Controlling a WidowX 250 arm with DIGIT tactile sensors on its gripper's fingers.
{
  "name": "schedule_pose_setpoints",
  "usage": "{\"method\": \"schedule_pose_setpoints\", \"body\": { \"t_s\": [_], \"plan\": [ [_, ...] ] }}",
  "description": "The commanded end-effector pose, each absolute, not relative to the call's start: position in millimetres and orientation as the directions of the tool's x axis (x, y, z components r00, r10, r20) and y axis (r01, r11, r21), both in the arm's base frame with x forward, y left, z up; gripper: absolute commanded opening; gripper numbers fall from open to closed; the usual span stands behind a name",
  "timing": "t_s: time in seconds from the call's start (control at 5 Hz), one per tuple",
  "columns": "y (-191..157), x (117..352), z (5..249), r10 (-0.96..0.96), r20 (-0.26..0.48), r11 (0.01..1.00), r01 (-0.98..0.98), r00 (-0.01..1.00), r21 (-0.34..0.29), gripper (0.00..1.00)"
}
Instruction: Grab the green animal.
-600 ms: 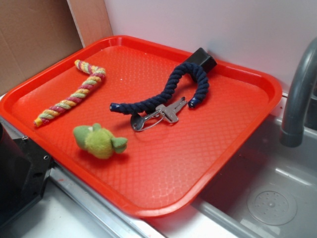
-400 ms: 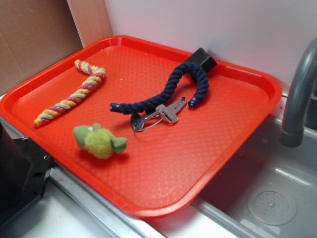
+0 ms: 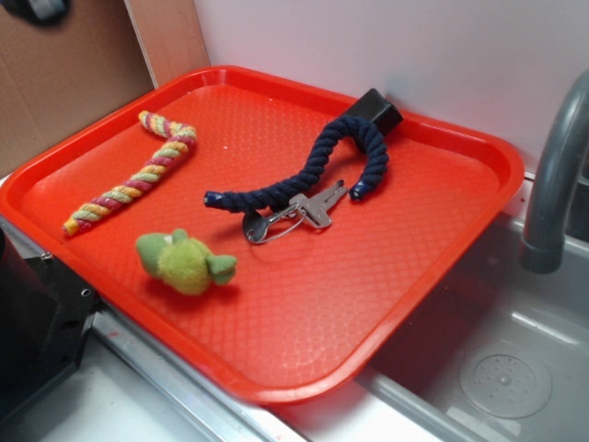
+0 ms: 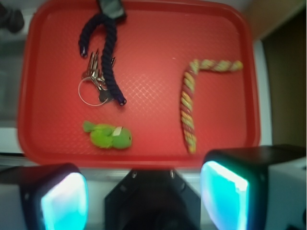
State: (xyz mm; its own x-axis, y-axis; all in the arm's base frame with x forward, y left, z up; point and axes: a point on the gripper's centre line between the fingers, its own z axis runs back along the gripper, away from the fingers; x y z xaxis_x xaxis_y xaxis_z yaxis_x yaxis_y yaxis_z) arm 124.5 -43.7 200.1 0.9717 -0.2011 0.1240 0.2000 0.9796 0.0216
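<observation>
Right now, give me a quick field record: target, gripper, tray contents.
target: green animal, lying free near the tray's front edge
gripper: gripper open, high above, nothing held
tray: red tray
other items: striped rope, navy rope, keys, black block
contact: none with the target

1. The green animal (image 3: 184,261) lies on the tray (image 3: 442,239), near its front edge.
2. Behind it, the striped rope (image 3: 133,175).
3. Keys (image 3: 290,214) touch the dark rope (image 3: 317,166) mid-tray.
4. A sink (image 3: 497,368) sits right of the tray.
</observation>
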Motion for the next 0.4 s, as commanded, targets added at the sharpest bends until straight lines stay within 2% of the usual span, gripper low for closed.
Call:
{"method": "schedule_pose_setpoints", "body": {
  "t_s": [0.0, 0.2],
  "plan": [
    [-75, 137, 150, -0.507, 0.162, 0.861, 0.507, 0.847, 0.047, 1.00],
    [-77, 131, 103, -0.610, 0.144, 0.783, 0.620, 0.779, -0.040, 1.00]
  ]
}}
